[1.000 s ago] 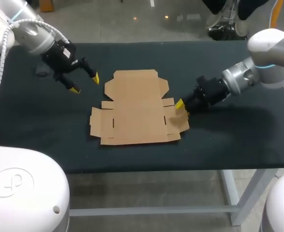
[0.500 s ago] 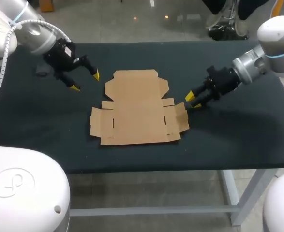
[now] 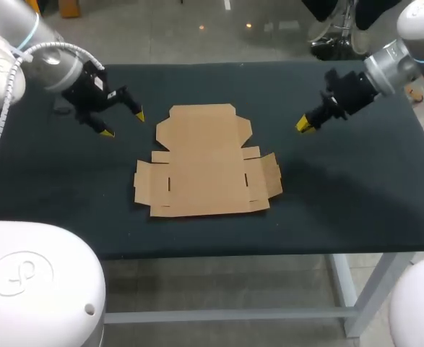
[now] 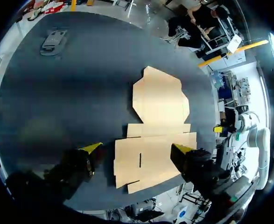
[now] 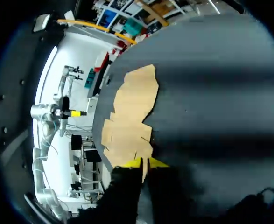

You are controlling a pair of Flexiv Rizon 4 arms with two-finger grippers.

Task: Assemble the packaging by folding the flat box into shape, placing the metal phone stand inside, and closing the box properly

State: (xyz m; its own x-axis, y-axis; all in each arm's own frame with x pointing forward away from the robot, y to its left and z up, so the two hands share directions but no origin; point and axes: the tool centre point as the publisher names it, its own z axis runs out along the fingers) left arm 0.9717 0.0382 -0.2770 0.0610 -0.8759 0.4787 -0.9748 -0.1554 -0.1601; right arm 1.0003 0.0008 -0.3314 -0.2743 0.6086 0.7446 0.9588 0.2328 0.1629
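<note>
Flat box (image 3: 204, 163) lies unfolded in the middle of the table (image 3: 342, 188), every flap down except the right side one, creased with its outer part tilted up a little, so we judge the folding step has barely begun. Left gripper (image 3: 121, 124) hangs off the box's far-left corner, fingers spread wide, empty. Right gripper (image 3: 303, 124) hangs off the far-right side, clear of the cardboard, tips pressed together on nothing. Grey flat piece at the far-left corner is probably the phone stand (image 4: 52, 40); our left arm half hides it in the head view. Next move as we see it: get a tip under a side flap and lift while the other arm pins the base panel. The sheet lies flush, so it may slide. Bare surface is wide on both sides and narrower toward the near edge, so we'd push away from that edge.
</note>
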